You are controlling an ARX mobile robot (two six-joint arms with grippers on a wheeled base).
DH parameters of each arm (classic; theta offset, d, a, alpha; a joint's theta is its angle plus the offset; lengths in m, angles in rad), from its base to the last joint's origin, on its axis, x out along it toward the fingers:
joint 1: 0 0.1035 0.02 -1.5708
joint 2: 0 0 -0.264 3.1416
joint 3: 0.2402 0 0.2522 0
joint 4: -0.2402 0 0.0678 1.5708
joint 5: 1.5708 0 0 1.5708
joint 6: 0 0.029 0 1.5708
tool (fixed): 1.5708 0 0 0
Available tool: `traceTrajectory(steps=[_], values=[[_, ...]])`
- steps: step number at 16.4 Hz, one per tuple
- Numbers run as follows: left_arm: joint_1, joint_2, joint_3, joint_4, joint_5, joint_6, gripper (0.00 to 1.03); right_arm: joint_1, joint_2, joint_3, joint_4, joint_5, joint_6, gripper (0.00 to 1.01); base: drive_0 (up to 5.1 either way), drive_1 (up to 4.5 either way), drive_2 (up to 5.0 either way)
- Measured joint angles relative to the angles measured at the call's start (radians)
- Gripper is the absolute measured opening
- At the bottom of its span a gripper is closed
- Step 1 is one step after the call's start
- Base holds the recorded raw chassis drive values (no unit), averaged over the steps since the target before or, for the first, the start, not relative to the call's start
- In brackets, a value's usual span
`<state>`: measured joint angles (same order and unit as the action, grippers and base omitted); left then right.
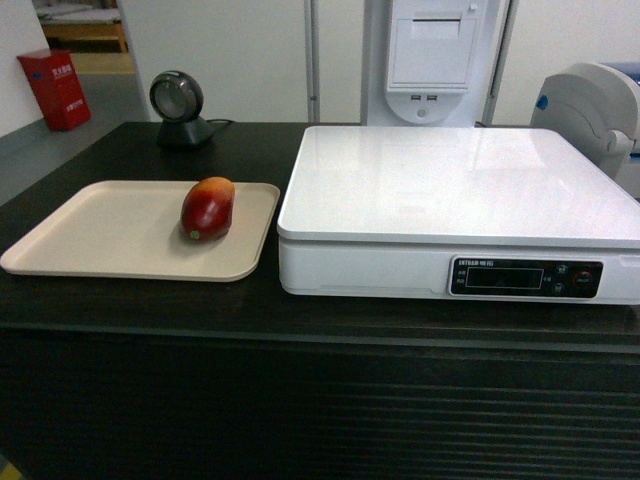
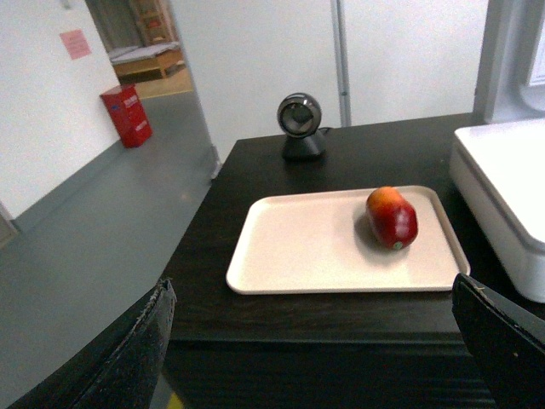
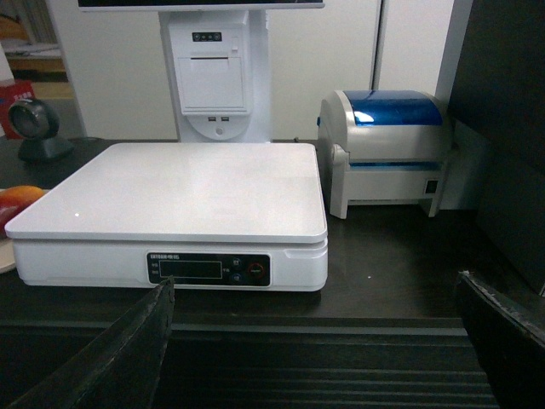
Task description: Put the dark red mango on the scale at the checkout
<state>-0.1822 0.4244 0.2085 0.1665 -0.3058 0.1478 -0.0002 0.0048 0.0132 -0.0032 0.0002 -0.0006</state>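
The mango [image 1: 208, 208] lies on its side on the beige tray [image 1: 90, 235], toward the tray's right edge, with its orange-yellow end pointing away from the robot and its dark red end nearer. The tray sits flat on the checkout [image 1: 300, 320], just left of the scale [image 1: 460, 190], with a narrow gap between them. The scale's white platform carries nothing; its dark display strip and buttons face the robot.

In the left wrist view the left gripper [image 2: 328, 341] hangs in front of the counter edge, its two dark fingers [image 2: 128, 358] spread wide at the lower corners. The mango [image 2: 392, 217] lies beyond and above the gap between them, closer to the right finger, well apart from both. Nothing is between the fingers.

In the right wrist view the right gripper [image 3: 328, 341] is likewise spread wide and holds nothing. The scale [image 3: 179, 187] sits beyond the fingers, mostly toward the left one; a sliver of mango [image 3: 15, 204] shows at the far left.

Behind the tray stands a round black scanner [image 1: 180, 105]. A white and blue printer [image 3: 387, 149] sits right of the scale.
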Motion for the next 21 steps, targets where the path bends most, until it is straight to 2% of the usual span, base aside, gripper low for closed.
traceTrajectory(steps=[1, 3, 4, 6, 9, 12, 18, 21], values=[[0.055, 0.13, 0.039, 0.1, 0.079, -0.018, 0.98, 0.0, 0.0, 0.0, 0.0, 0.0, 0.0, 0.98, 0.0, 0.0, 0.0], [0.113, 0.404, 0.139, 0.277, 0.179, -0.058, 0.98, 0.0, 0.0, 0.0, 0.0, 0.0, 0.0, 0.98, 0.0, 0.0, 0.0], [0.113, 0.537, 0.193, 0.335, 0.21, -0.072, 0.98, 0.0, 0.0, 0.0, 0.0, 0.0, 0.0, 0.98, 0.0, 0.0, 0.0], [0.079, 0.818, 0.321, 0.388, 0.24, -0.091, 0.98, 0.0, 0.0, 0.0, 0.0, 0.0, 0.0, 0.98, 0.0, 0.0, 0.0], [0.018, 1.155, 0.565, 0.352, 0.277, -0.101, 0.98, 0.0, 0.0, 0.0, 0.0, 0.0, 0.0, 0.98, 0.0, 0.0, 0.0], [-0.005, 1.405, 0.774, 0.252, 0.296, -0.102, 0.98, 0.0, 0.0, 0.0, 0.0, 0.0, 0.0, 0.98, 0.0, 0.0, 0.0], [0.021, 1.706, 1.147, 0.087, 0.291, -0.103, 0.98, 0.0, 0.0, 0.0, 0.0, 0.0, 0.0, 0.98, 0.0, 0.0, 0.0], [0.055, 1.811, 1.304, -0.023, 0.307, -0.123, 0.98, 0.0, 0.0, 0.0, 0.0, 0.0, 0.0, 0.98, 0.0, 0.0, 0.0]])
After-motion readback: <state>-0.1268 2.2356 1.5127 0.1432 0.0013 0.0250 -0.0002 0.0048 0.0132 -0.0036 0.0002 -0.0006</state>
